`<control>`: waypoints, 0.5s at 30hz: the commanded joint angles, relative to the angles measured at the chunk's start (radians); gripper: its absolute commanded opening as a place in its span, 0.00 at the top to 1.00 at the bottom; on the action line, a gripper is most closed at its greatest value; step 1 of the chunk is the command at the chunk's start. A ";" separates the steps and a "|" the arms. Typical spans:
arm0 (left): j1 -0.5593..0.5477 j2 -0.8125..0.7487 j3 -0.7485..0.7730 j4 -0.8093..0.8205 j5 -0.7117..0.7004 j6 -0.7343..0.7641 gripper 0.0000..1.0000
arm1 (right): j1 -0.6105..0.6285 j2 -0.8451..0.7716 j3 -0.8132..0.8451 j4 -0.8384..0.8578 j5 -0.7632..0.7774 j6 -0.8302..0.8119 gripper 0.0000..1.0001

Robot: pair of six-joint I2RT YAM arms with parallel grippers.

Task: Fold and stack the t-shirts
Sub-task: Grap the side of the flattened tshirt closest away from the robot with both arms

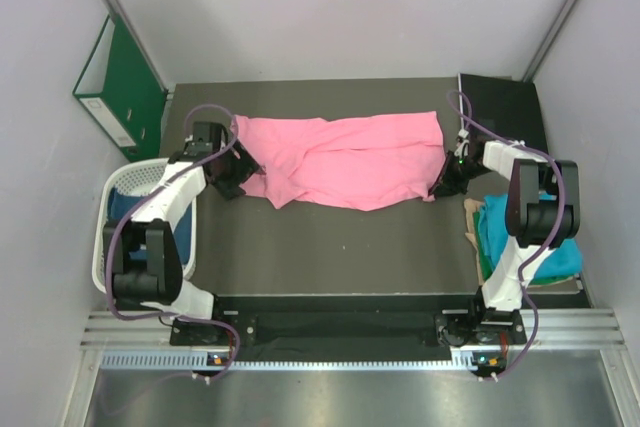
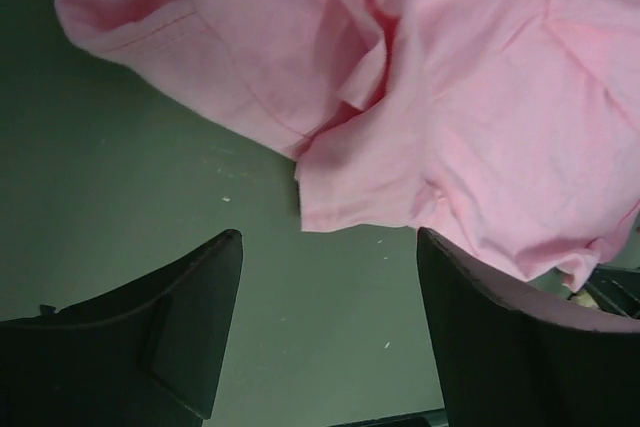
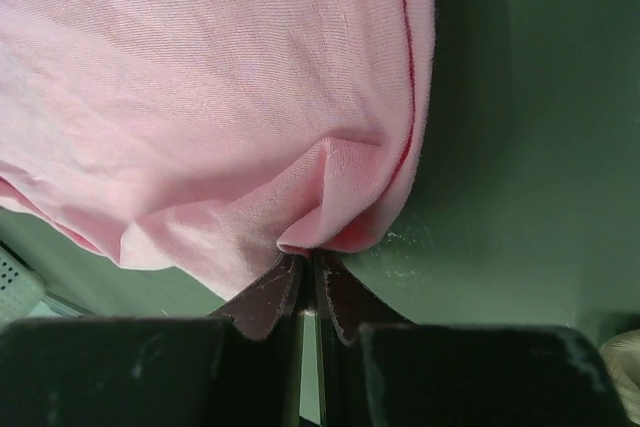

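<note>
Pink t-shirt (image 1: 345, 159) lies crumpled lengthwise mid-table, between the 2 arms. Left gripper (image 2: 328, 237): jaws spread wide, nothing between them, cloth just ahead. Right gripper (image 3: 305, 262): jaws pinched on a fold at the shirt's hem. Teal t-shirt (image 1: 530, 237) sits by the right arm, dark blue t-shirt (image 1: 125, 202) in the white basket (image 1: 110, 237).

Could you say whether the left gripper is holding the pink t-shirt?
No; the left gripper stands open, only bare table between its fingers.
</note>
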 commanded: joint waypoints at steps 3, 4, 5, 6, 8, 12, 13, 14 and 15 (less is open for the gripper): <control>0.010 0.049 -0.025 0.089 -0.003 0.002 0.42 | 0.000 0.003 0.015 0.011 -0.020 -0.019 0.95; 0.010 0.064 -0.011 0.109 0.002 0.002 0.44 | 0.000 0.003 0.016 0.010 -0.020 -0.021 0.95; 0.010 0.099 0.000 0.114 0.005 -0.001 0.46 | 0.000 0.003 0.016 0.011 -0.018 -0.019 0.95; 0.011 0.116 0.012 0.118 0.008 -0.003 0.52 | 0.000 0.003 0.016 0.010 -0.018 -0.019 0.95; 0.011 0.162 0.041 0.152 0.017 -0.010 0.57 | 0.000 0.003 0.015 0.010 -0.015 -0.019 0.95; 0.013 0.248 0.115 0.163 0.022 -0.009 0.59 | 0.000 0.002 0.010 0.011 -0.012 -0.016 0.95; 0.013 0.276 0.139 0.164 0.023 -0.009 0.59 | 0.000 0.002 0.010 0.011 -0.014 -0.015 0.95; 0.013 0.286 0.150 0.175 0.029 -0.009 0.59 | 0.000 0.002 0.010 0.010 -0.014 -0.013 0.95; 0.013 0.299 0.174 0.173 0.028 -0.009 0.60 | 0.000 0.003 0.012 0.010 -0.014 -0.012 0.95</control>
